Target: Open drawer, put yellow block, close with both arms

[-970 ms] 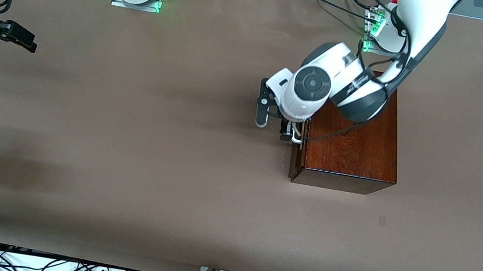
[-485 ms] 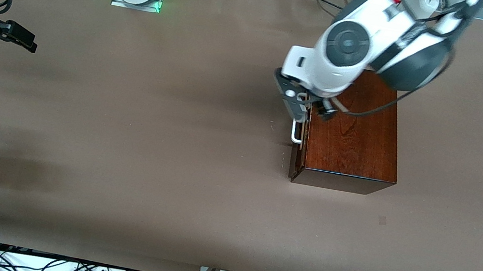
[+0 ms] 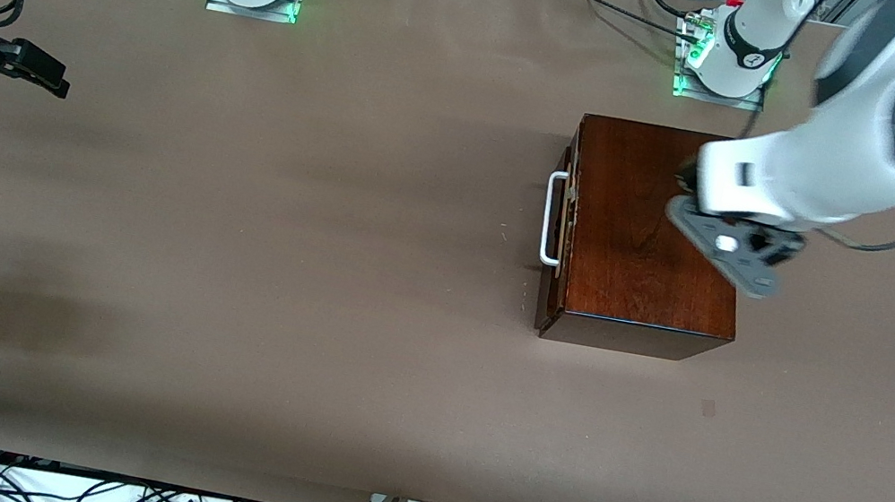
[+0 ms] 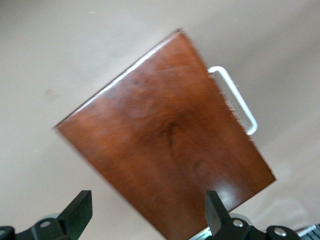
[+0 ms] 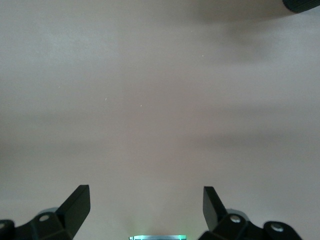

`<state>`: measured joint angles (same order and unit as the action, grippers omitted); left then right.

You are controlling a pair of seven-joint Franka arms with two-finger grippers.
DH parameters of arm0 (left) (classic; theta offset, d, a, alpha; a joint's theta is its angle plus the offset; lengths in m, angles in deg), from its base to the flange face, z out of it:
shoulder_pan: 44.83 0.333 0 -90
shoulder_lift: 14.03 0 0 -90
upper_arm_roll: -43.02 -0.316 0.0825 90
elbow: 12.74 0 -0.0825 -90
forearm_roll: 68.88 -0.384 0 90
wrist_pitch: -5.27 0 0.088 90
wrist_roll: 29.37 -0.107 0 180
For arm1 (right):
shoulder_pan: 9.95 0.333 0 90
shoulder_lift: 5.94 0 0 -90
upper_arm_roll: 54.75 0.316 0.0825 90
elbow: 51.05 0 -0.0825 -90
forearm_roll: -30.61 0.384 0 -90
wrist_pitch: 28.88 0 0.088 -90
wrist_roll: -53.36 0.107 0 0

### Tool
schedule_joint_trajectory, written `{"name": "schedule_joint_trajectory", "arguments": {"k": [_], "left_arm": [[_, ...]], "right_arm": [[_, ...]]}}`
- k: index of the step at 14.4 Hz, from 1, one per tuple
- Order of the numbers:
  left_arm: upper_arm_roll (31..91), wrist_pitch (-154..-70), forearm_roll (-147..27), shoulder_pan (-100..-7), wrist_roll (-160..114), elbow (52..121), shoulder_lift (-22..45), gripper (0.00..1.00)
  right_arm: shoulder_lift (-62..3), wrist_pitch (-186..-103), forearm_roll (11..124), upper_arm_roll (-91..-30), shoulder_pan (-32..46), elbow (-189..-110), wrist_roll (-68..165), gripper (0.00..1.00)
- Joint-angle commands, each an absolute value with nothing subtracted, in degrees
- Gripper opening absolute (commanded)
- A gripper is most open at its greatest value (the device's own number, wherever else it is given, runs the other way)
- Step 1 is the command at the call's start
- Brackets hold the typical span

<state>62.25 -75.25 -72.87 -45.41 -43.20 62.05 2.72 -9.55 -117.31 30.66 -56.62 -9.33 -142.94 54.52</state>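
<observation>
Hovering over the top of the wooden box (image 3: pixel 655 231), toward its edge at the left arm's end of the table, the left pincer (image 4: pixel 145 212) stands released and holds nothing; its two dark fingers (image 4: pixel 80 212) are spread with only the box top between them in the left wrist view. The drawer (image 3: pixel 563 225) sits flush in the box, its dark front panel and white handle (image 3: pixel 551 218) facing the right arm's end of the table. The yellow block appears in no view, so its place cannot be told; being inside the shut drawer is one reading, but nothing confirms it. The right pincer (image 3: pixel 32 68) waits over bare table (image 3: pixel 318 266) well apart from the box, likewise released and empty, as the right wrist view shows with its fingers (image 5: pixel 75 207) wide over plain brown surface. Principal risks, as judged: if the block is not in the drawer, the task stalls with nothing in sight to fetch; a sweep of the left arm low across the box could knock it and shift it on the table; a drawer left slightly proud could slide out under such a knock.
</observation>
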Motion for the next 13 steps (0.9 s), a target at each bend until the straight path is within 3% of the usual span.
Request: {"name": "schedule_joint_trajectory", "arguments": {"k": [1, 8, 13], "left_arm": [[55.26, -75.94, -73.62, -46.58, -42.03, 65.47, -2.42, 1.0], [46.81, -92.28, -71.96, -46.41, -23.4, 83.84, -16.22, 1.0], [45.92, -90.19, -71.42, -46.41, -30.16, 80.71, -14.57, 1.0]], "right_arm": [[-10.07, -116.51, 30.96, -56.59, -9.34, -141.75, 53.88, 1.0], [-10.43, -116.33, 30.96, -56.59, -9.34, -141.75, 53.88, 1.0], [-10.78, -116.16, 30.96, -56.59, -9.42, -141.75, 53.71, 1.0]]}}
